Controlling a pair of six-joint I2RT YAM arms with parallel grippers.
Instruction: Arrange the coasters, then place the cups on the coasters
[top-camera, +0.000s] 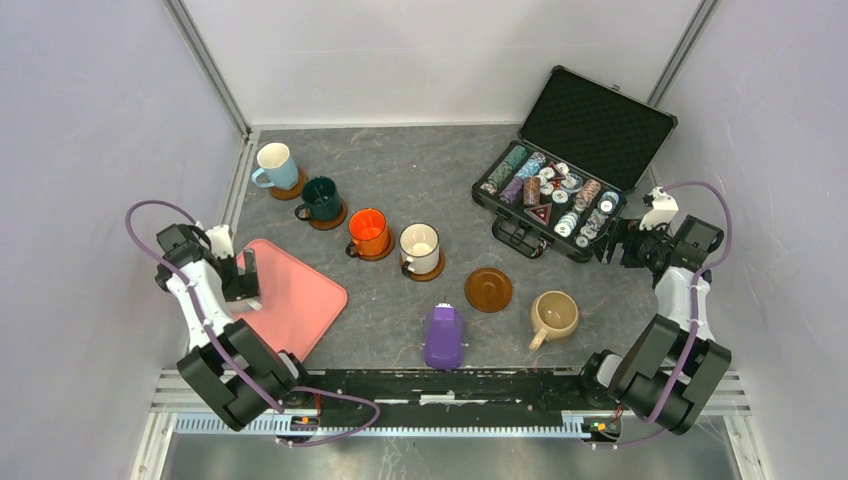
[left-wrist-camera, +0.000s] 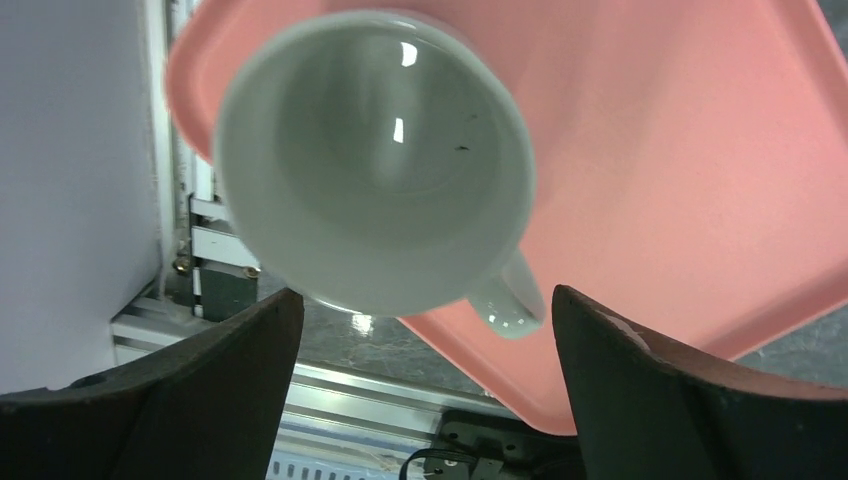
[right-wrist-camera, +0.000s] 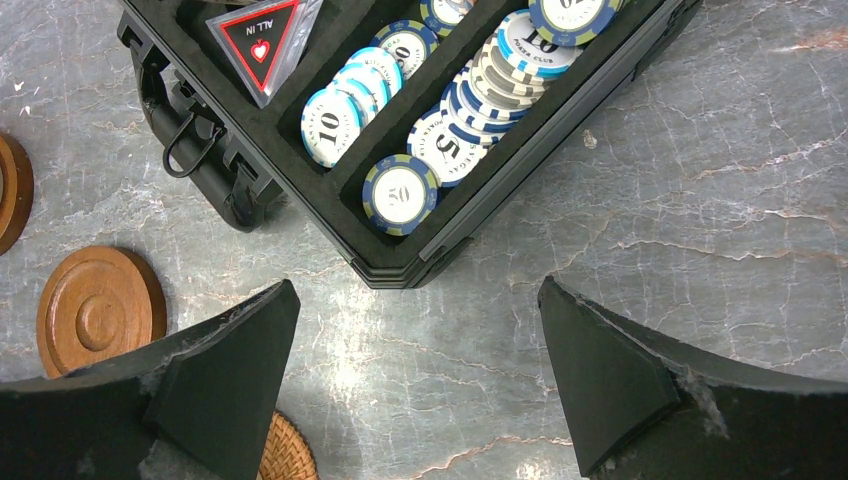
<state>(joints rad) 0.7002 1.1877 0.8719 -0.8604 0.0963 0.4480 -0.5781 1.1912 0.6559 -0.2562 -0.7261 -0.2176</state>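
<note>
I count four cups done: the light blue ceramic mug (top-camera: 275, 165), the dark green mug (top-camera: 322, 198), the orange mug (top-camera: 368, 232) and the cream mug with the dark base (top-camera: 420, 248) each stand on dark wooden round coasters (top-camera: 291, 190), in a slanting row on the grey desk (top-camera: 420, 170). A fifth dark wooden coaster (top-camera: 488, 290) lies bare, near the beige mug (top-camera: 553, 315). I cannot tell whether that mug has a disc beneath it, though a paler woven-looking disc (right-wrist-camera: 285, 452) peeks out by my right finger. The plain white mug (left-wrist-camera: 375, 160) sits at a corner of the pink rounded-square tray (left-wrist-camera: 680, 180), ahead of my left end effector (left-wrist-camera: 425, 300), gaping wide and empty. The right end effector (right-wrist-camera: 417, 290) is equally wide, holding nothing, near the black chip case (right-wrist-camera: 400, 262). Two cups remain, I judge. Legible: "ALL IN" on a red triangular marker (right-wrist-camera: 262, 40); 10, 5 and 50 on striped poker chips (right-wrist-camera: 400, 195).
</note>
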